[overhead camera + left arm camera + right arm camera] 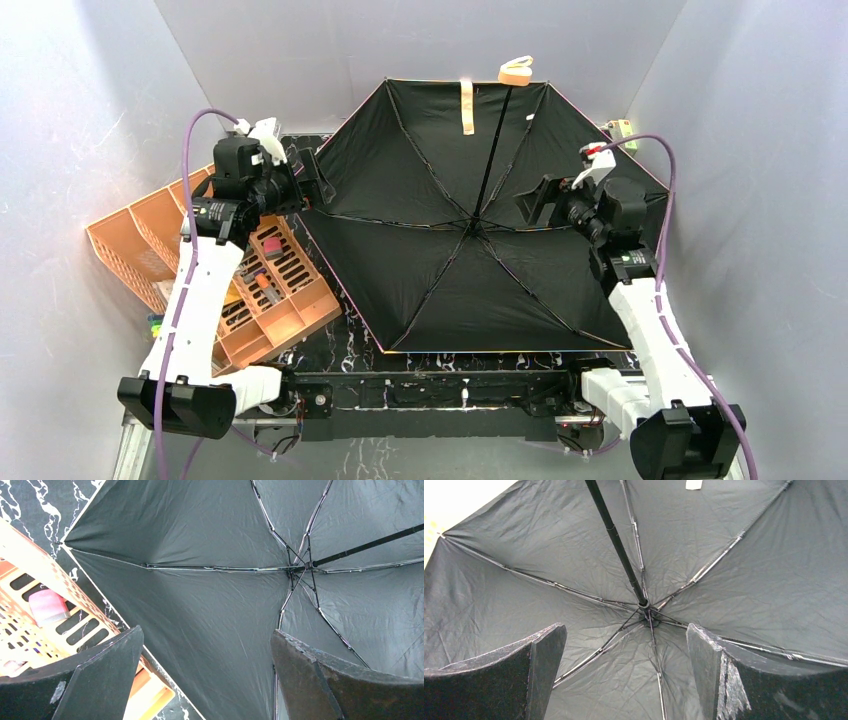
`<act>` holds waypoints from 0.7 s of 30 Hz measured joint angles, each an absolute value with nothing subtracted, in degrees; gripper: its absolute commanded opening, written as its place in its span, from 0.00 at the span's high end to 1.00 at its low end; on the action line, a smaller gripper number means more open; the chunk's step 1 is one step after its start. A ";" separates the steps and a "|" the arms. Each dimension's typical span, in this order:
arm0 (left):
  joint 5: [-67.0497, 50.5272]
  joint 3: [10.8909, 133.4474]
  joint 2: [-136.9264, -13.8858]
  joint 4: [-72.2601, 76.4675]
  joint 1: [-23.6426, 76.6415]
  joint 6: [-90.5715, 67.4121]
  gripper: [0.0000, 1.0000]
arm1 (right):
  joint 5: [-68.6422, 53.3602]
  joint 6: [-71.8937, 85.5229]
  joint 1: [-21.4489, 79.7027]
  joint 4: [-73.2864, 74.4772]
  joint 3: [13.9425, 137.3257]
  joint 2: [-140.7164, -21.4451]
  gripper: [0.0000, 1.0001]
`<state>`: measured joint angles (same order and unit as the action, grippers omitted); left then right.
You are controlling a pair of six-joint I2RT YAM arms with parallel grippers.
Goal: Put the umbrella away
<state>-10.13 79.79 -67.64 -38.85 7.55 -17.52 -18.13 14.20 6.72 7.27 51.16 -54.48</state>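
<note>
Left gripper & right gripper both hover w/ jaws wide and empty either side of the umbrella, prob bc it's fully open, needs collapsing first

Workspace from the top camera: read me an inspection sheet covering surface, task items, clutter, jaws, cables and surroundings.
Surface: black marbled table, largely under the umbrella.
Job's things: umbrella fully open, black inside up, shaft extended, handle toward the back wall.
Clutter: orange organizer at left, small items inside.
Jaws: left jaws open at the umbrella's left edge; right jaws open over its right half; both empty.
Cables: a purple cable loops off each arm.
Surroundings: grey walls on three sides.
</note>
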 measured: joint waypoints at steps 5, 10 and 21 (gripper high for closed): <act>-10.13 79.20 -67.44 -38.92 7.53 -17.19 0.02 | -21.63 15.14 6.79 -7.60 44.38 -57.54 0.03; -10.79 79.20 -67.07 -39.05 7.33 -16.95 0.02 | -23.11 14.57 8.73 -20.78 42.11 -64.20 0.04; -11.97 79.20 -66.26 -39.55 7.29 -16.97 0.02 | -24.58 11.14 15.20 -38.94 41.01 -79.53 0.19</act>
